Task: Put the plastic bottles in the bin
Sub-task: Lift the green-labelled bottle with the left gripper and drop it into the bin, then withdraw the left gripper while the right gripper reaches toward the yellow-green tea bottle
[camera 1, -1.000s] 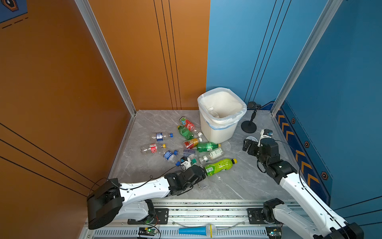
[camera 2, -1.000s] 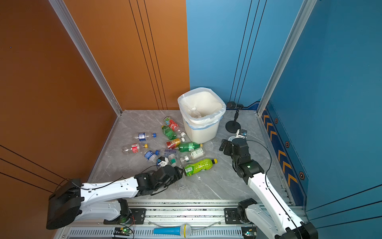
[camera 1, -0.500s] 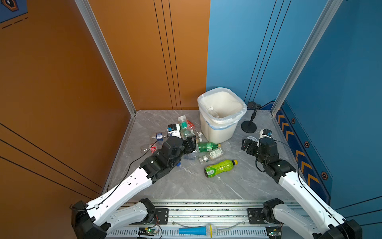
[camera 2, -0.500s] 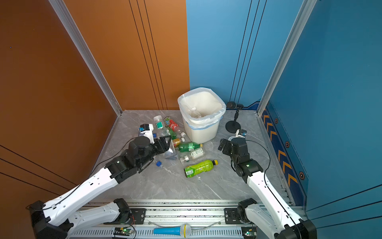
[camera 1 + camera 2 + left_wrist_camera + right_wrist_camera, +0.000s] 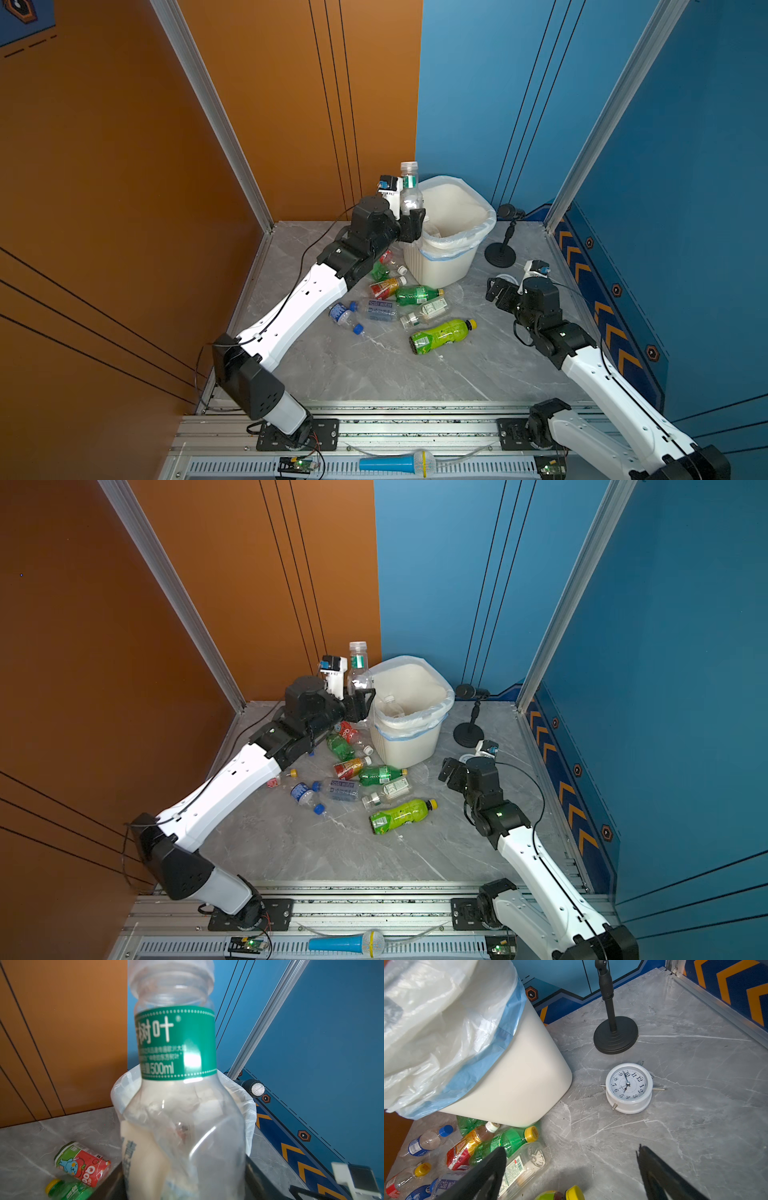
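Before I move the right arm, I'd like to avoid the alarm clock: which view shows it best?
The right wrist view: the alarm clock sits whole, dial readable, nothing in front. In both top views only a white sliver peeks out behind the right arm. The left wrist view misses it.

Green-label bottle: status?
Left gripper shut on green-label bottle, upright, just short of bin rim. Right gripper open, near alarm clock. Nothing blocking bin mouth.

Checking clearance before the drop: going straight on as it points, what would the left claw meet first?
Probably the bin, its bag-covered near wall just under the rim; the left claw, shut on the clear bottle, is right beside it, though depth is unclear.
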### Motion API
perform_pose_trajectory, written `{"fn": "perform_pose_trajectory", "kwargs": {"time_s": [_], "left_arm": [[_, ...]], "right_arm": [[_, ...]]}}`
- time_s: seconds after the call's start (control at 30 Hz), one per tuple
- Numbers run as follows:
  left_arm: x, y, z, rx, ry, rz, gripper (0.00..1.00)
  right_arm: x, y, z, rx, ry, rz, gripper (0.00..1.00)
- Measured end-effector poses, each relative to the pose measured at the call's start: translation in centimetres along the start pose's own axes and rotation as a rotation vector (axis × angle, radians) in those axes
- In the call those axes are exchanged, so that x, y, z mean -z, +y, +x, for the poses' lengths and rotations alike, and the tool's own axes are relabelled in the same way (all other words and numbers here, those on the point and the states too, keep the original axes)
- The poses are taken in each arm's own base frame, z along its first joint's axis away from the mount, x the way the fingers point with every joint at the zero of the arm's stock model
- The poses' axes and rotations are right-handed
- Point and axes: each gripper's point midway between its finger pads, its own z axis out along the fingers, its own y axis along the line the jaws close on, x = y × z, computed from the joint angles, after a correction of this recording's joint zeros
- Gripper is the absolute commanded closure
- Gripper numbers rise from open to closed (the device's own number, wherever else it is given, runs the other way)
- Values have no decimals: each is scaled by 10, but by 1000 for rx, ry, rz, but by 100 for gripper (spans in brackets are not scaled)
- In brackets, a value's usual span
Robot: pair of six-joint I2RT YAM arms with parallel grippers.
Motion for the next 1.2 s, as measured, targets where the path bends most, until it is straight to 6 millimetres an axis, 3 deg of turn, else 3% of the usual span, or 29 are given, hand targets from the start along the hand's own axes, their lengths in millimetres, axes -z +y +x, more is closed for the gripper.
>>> {"fn": "perform_pose_trajectory", "kwargs": {"time_s": [0.2, 0.4, 0.5, 0.7, 0.77, 0.87, 1.07, 1.2], "left_arm": [[-48, -7, -31, -13, -50, 61, 33], [-74, -13, -53, -13, -92, 95, 33], [-87, -8, -47, 0, -77, 99, 33], [-116, 21, -18, 46, -8, 61, 33], [-123, 29, -6, 56, 20, 48, 29], [-128, 36, 4, 79, 52, 36, 1], [-123, 35, 2, 108, 58, 37, 2], [-101, 34, -8, 146, 52, 33, 2]], "right_arm": [[4, 1, -3, -18, -13, -9, 0], [3, 0, -1, -24, -9, -6, 0], [3, 0, -1, -25, -9, -6, 1], [3, -1, 0, -32, -8, -5, 0], [4, -2, 1, -32, -7, -5, 0], [4, -3, 3, -32, -2, -1, 0], [4, -6, 7, -46, 14, 10, 0], [4, -9, 13, -65, 38, 25, 0]]}}
